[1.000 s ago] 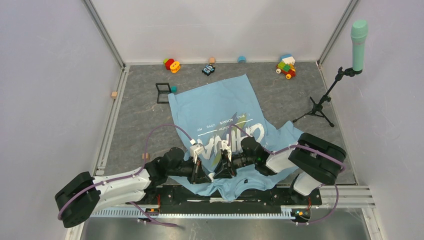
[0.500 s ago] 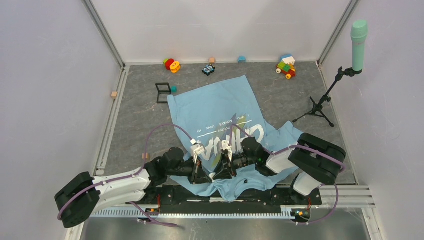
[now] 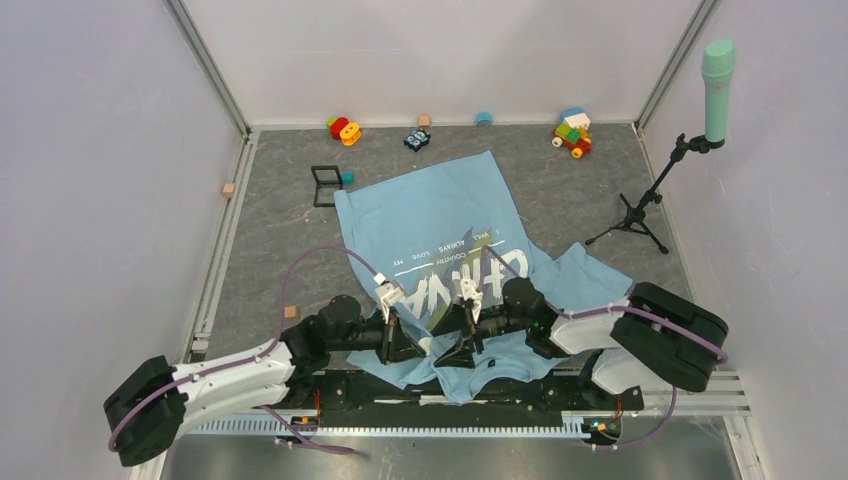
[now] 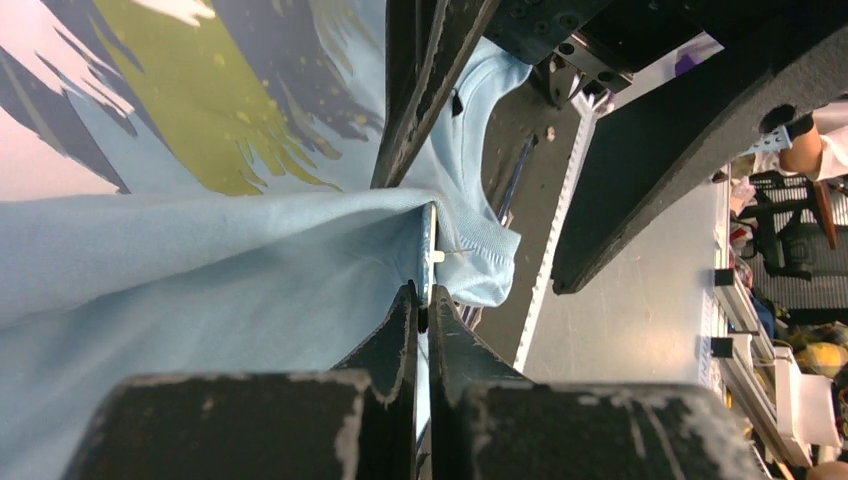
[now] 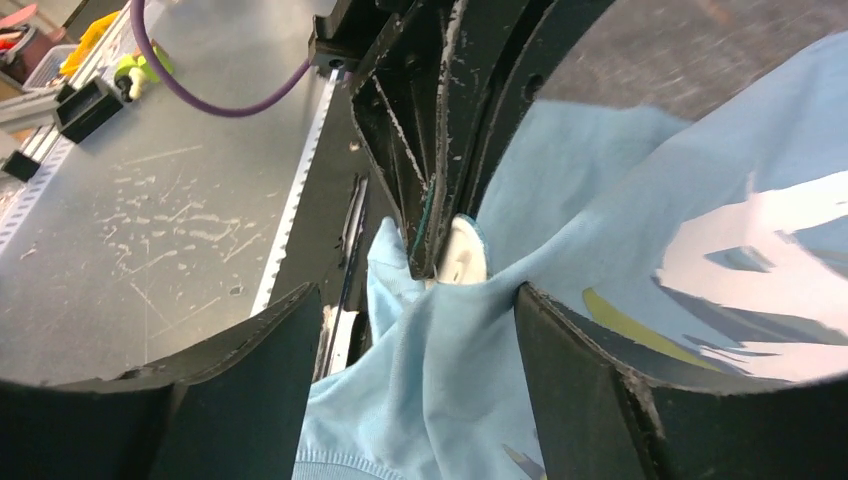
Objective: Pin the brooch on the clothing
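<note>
Down at the near edge of the table, your left gripper (image 4: 420,300) pinches the brooch (image 4: 428,235) edge-on, jaws all but closed, against a raised fold of the T-shirt (image 3: 430,215) near its collar. Your right gripper (image 5: 412,300) gapes wide astride the same fold, holding nothing. Expect soft, slack cloth that bunches and slides. The tiny, hard disc looks slippery, so grip its rim and tension the fabric close beside it.
</note>
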Tool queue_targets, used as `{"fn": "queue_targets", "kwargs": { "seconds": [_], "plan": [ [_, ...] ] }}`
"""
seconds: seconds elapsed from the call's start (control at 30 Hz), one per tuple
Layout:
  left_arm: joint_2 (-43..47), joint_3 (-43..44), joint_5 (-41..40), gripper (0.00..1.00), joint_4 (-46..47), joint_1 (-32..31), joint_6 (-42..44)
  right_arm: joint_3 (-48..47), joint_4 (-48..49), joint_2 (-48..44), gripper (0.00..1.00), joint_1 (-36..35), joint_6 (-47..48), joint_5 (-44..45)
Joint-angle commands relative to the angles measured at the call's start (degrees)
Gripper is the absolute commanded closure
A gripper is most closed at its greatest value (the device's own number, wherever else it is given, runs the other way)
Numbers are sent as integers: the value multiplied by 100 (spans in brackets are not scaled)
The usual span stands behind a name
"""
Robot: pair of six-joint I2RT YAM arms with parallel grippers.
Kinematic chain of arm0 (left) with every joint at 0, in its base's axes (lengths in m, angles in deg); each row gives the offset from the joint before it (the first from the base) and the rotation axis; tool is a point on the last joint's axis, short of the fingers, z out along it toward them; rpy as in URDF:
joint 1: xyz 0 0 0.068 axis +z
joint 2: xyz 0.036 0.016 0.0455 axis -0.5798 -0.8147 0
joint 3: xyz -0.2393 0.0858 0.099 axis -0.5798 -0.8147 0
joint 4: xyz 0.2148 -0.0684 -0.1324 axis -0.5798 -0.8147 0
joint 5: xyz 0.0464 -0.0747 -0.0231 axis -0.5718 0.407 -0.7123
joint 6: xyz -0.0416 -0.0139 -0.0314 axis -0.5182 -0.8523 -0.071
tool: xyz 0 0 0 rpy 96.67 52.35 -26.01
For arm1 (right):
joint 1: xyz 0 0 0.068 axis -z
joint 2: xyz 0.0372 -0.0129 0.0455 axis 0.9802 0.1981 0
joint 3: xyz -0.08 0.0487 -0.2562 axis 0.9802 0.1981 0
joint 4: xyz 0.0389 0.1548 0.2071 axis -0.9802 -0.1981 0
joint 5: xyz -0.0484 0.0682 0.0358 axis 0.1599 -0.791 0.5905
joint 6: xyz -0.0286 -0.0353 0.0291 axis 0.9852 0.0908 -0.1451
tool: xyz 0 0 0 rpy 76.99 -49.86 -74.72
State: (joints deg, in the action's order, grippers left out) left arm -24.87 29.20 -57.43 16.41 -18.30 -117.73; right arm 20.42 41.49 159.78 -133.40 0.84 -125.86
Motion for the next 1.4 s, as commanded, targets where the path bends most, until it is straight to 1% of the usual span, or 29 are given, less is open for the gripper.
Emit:
{"fn": "queue_targets", "kwargs": {
  "seconds": [0.0,0.07,0.1,0.2,0.3,0.4,0.5,0.63,0.73,0.83,0.87,0.93,1.13,1.2,1.3,1.37],
  "plan": [
    [508,276,-439,98,-214,17,-54,190,399,-731,23,233,-166,210],
    [638,590,-488,98,-696,12,59,180,156,-1148,21,311,-109,295],
    [663,742,-450,98,-833,15,41,125,-118,-1393,21,344,-16,394],
    [656,1292,-62,98,-1273,15,97,-5,-779,-2104,18,389,249,693],
    [593,1992,219,98,-1998,33,391,-93,-1151,-2754,8,452,436,885],
    [343,2872,527,98,-2965,73,1018,-212,-1463,-3209,2,459,579,998],
    [40,3471,1118,98,-3510,140,1777,-330,-1568,-3409,2,457,531,972],
    [-323,3863,1794,98,-3940,315,2668,-378,-1285,-3511,2,464,146,745],
    [-414,3816,2386,98,-3644,454,2792,-362,-942,-3506,10,456,-215,398],
    [-468,3806,2780,98,-3551,608,2832,-392,-708,-3405,26,464,-527,32],
    [-469,3802,2850,98,-3568,652,2857,-418,-641,-3355,30,461,-628,-65],
    [-450,3751,2870,98,-3571,683,2863,-480,-620,-3227,33,464,-787,-206],
    [-496,3718,2883,98,-3610,698,2854,-491,-320,-2852,34,381,-1150,-198],
    [-505,3731,2878,98,-3593,706,2837,-532,-294,-2754,38,294,-1197,-105],
    [-522,3726,2865,98,-3598,715,2828,-606,-277,-2612,48,186,-1241,-22],
    [-514,3724,2852,98,-3606,724,2828,-601,-197,-2538,51,130,-1304,17]
  ]
}}
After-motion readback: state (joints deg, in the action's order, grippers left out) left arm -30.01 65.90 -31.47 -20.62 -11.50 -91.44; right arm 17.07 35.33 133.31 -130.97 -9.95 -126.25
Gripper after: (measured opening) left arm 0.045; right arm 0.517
